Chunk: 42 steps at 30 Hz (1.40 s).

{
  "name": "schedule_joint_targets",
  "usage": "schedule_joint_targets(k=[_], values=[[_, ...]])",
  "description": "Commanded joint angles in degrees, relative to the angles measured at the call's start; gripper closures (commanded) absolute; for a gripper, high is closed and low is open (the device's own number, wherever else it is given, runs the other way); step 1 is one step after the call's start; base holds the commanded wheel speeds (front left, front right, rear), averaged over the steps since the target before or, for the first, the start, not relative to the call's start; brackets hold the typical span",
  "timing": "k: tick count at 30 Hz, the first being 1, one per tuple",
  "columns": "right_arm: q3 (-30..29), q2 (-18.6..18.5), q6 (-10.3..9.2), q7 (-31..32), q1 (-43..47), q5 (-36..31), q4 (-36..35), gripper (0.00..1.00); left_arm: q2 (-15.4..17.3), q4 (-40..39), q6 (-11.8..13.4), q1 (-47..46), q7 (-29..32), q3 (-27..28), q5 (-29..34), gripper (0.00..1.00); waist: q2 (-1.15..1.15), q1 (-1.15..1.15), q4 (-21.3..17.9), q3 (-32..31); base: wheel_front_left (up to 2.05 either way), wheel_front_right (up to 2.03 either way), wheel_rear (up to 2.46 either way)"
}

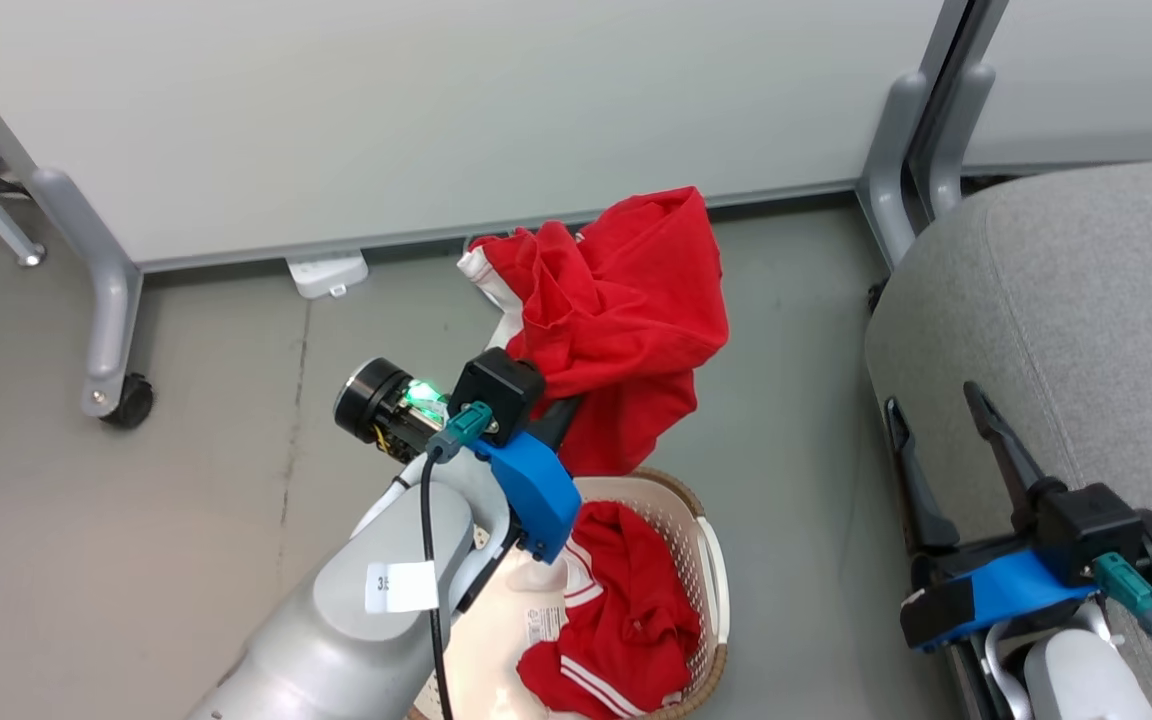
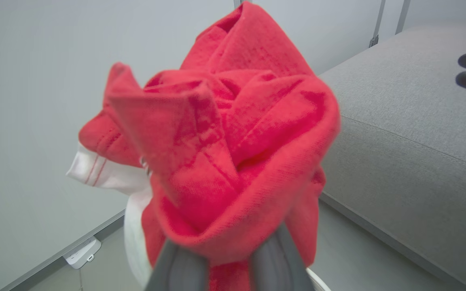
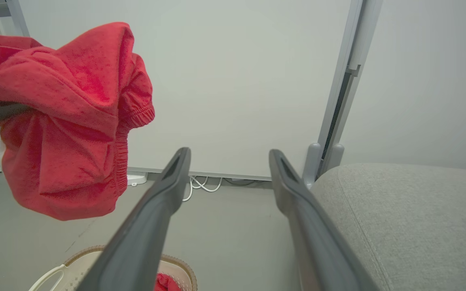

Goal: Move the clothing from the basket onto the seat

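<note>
The move ahead turns on one relation: the seat [image 1: 1086, 300] lies to the right of the lifted cloth, across a strip of bare grey floor, filling the right edge of the head view. The left gripper [image 1: 564, 412] is clamped on a bunched red garment [image 1: 626, 320], which hangs in the middle of the frame above the basket [image 1: 706, 540] and touches nothing else. The bundle's long axis runs from lower left to upper right, away from the fingers. It is soft, knit-textured fabric, heavily folded, with a gathered elastic edge and a white panel showing at its upper-left side. A second red garment with white stripe trim [image 1: 636, 610] lies crumpled in the perforated cream basket at lower centre. The seat is coarse light-grey upholstery with a rounded corner and a seam. The right gripper [image 1: 931, 398] is nearer to it, at the seat's left edge, jaws wide apart and empty.
</note>
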Motion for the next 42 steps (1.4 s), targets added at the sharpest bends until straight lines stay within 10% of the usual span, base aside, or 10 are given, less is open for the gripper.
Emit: schedule_joint_targets(k=[1, 42], values=[[0.23, 0.06, 0.01, -0.2, 1.35, -0.24, 0.23, 0.0, -0.17, -0.82, 0.06, 0.84, -0.26, 0.53, 0.23, 1.0, 0.0, 0.01, 0.63, -1.92, 0.0, 0.0, 0.0], [16.27, -1.22, 0.01, -0.2, -3.92, 3.29, 5.67, 0.0, -1.76, -6.63, -1.66, 3.55, -0.27, 1.02, 2.61, 1.0, 0.0, 0.01, 4.76, -6.1, 0.0, 0.0, 0.0]])
